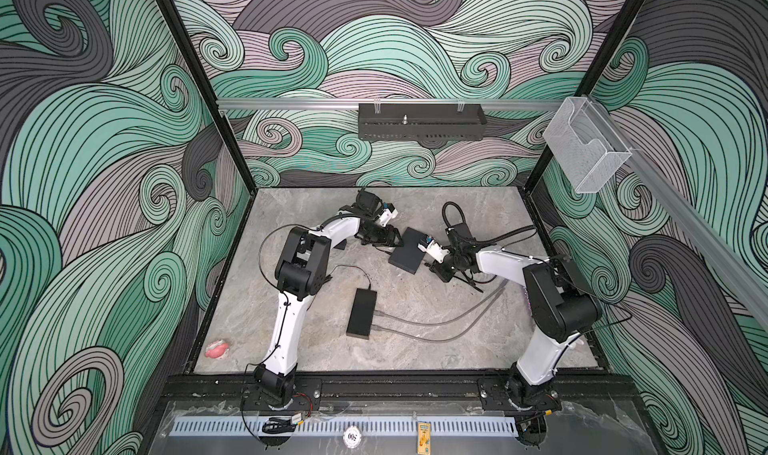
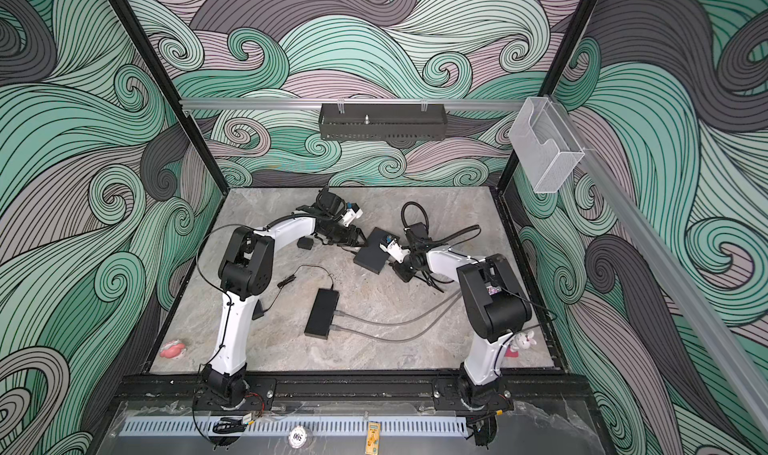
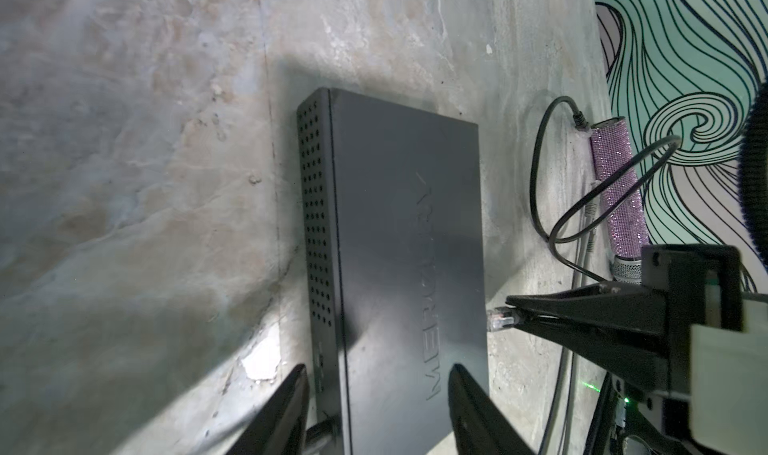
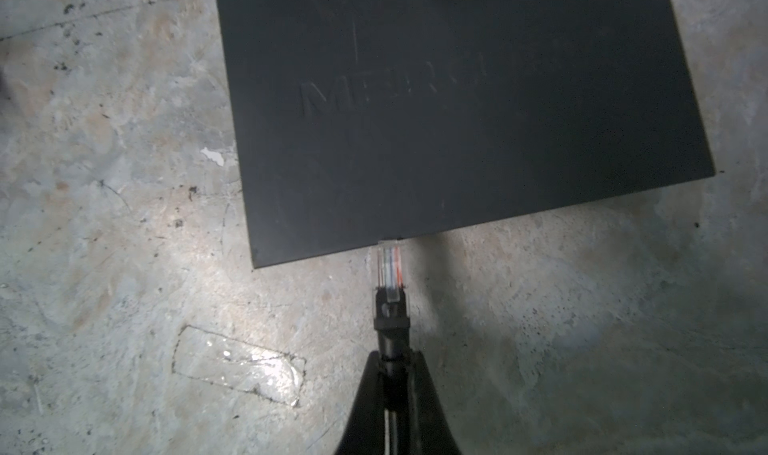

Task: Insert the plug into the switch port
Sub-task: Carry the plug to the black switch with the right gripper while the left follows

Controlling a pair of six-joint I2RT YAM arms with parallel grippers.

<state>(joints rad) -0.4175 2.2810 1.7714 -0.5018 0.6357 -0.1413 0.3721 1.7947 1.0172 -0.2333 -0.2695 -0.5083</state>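
The plug (image 4: pixel 390 274), a clear connector with coloured wires inside, is clenched at its rear end by the right gripper (image 4: pixel 390 355), whose fingers are closed tight on it. Its tip is set against a long side of the dark-grey box (image 4: pixel 436 120), which is embossed MERCURY. The port face there is hidden under the box's top edge, so how deep the plug sits cannot be told.

The box's short end is straddled by the left gripper (image 3: pixel 378 374). 1 finger is placed beside the vented side and the other at the opposite edge; whether the box is pinched cannot be told.

On the plug's side of the box, a looped black cable (image 3: pixel 544 174) and a purple glittery cylinder (image 3: pixel 619 191) are seen on the table (image 3: pixel 124 183). Nearer the arm bases than the box, a narrow black box (image 1: pixel 361 313) is laid, with 2 grey cables (image 1: pixel 436 322) plugged into it. A pink object (image 1: pixel 217 349) is seen well away from the box.
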